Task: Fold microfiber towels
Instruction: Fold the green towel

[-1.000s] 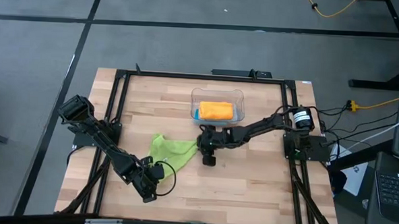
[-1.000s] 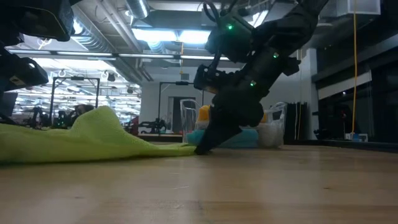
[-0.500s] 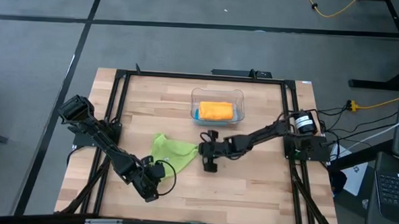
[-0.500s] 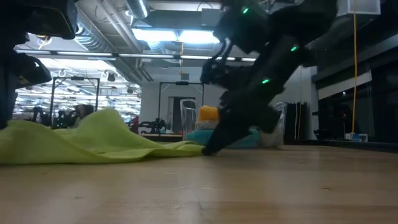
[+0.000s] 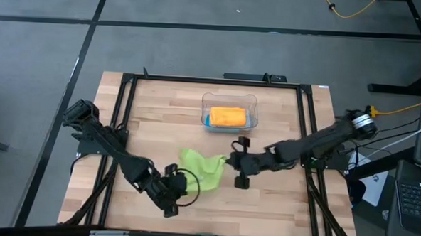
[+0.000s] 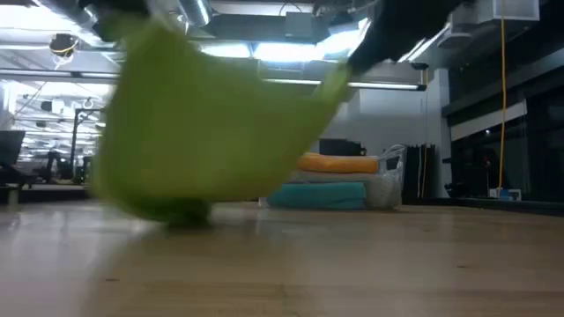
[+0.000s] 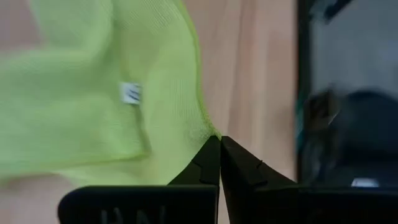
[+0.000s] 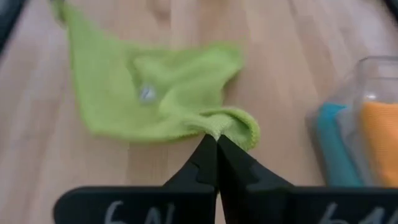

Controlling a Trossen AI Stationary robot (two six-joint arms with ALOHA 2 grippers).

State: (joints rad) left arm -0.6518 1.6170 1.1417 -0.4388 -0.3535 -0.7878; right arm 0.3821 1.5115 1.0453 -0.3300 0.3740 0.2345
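Observation:
A lime green towel point(image 5: 203, 166) hangs between my two grippers over the middle of the table. In the low view the towel point(image 6: 211, 123) sags in a blurred sheet down to about the table top. My left gripper point(image 5: 188, 179) is shut on its near left end, my right gripper point(image 5: 228, 161) on its right end. An orange towel point(image 5: 228, 117) lies folded on a teal one point(image 6: 317, 194) inside the clear bin point(image 5: 229, 97) at the far middle. My left gripper pinches a corner of the towel's edge point(image 7: 208, 132) between its shut fingertips, slanting down from the near left. The cloth spreads away from the fingers, lifted. My right gripper pinches a bunched, rolled-over bit of the towel's edge point(image 8: 225, 123) between its shut fingertips, slanting down from the right. The cloth hangs away from the fingers and sags.
The clear bin point(image 6: 388, 180) stands just beyond the grippers, toward the far edge. A black metal frame point(image 5: 127, 79) runs round the table top. Bare wood lies to the near side and to both sides of the towel.
Both grippers have gone up and toward the table's right, the right one farther, each carrying an end of the green towel. The towel lay spread flat on the table; now it is lifted, bunched narrower and sags between them, shifted to the right.

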